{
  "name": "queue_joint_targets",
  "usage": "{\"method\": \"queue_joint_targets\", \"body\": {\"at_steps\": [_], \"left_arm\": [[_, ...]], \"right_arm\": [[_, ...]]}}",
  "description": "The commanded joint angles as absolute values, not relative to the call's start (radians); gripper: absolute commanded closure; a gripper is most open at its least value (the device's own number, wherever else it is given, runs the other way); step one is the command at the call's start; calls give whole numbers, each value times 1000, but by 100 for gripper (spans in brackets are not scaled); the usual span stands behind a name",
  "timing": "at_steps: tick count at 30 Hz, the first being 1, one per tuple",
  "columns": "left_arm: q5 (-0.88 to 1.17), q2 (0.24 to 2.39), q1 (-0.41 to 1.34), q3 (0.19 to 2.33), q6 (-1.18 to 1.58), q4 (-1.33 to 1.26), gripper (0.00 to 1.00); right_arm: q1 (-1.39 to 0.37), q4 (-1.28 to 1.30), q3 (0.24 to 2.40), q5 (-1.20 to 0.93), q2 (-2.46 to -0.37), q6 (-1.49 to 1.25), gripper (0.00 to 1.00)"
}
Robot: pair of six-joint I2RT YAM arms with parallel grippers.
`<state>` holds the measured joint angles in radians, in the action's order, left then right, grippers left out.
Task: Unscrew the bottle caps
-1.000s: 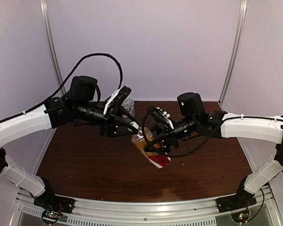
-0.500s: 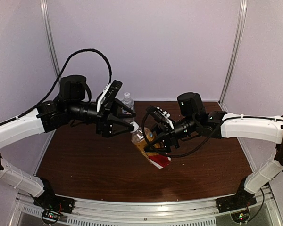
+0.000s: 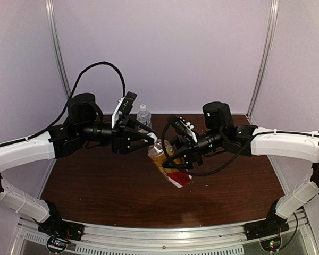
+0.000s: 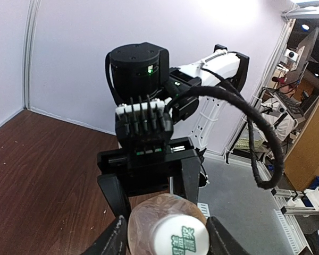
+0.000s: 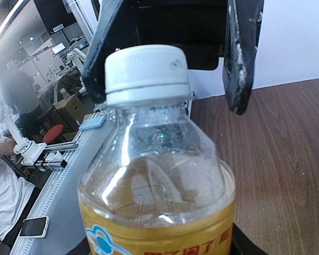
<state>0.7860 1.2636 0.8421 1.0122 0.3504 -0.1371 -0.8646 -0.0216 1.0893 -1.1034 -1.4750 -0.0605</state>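
My right gripper (image 3: 175, 157) is shut on the amber bottle (image 3: 167, 169) with the red-white label and holds it tilted above the table, neck toward the left arm. Its white cap (image 5: 146, 71) is on the neck. My left gripper (image 3: 150, 139) is open, and its fingers (image 5: 239, 58) stand on either side of that cap (image 4: 181, 239), the right finger very close to it. The bottle (image 5: 154, 180) fills the right wrist view. The clear bottle (image 3: 144, 116) with its own white cap stands upright at the back of the table.
The brown table (image 3: 95, 180) has a metal rail along its near edge and plain walls with frame posts (image 3: 58, 64) on three sides. The two arms meet over the table's middle.
The left arm rose slightly, rolled its wrist, and its open fingers still stand round the cap. The right arm with the bottle has barely moved.
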Motion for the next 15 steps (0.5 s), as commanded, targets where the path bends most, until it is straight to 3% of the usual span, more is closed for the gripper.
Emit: {"method": "queue_joint_targets", "body": {"at_steps": [1,9,13,15], "left_arm": [[795,1239,838,965,433,-303,51],[780,1242,838,956,451,-340,62],[741,1235,838,949,478,-346,71],[698,1228,837,941,505,-346,81]], "right_arm": [[-870,-61,1086,-1111,-1439,-77,64],[-869,-61,1085,-1100,-1447,-77,64],[-868,-47,1087,-1052,-1444,-73,65],[-868,-26,1093,-1013,-1442,-62,65]]}}
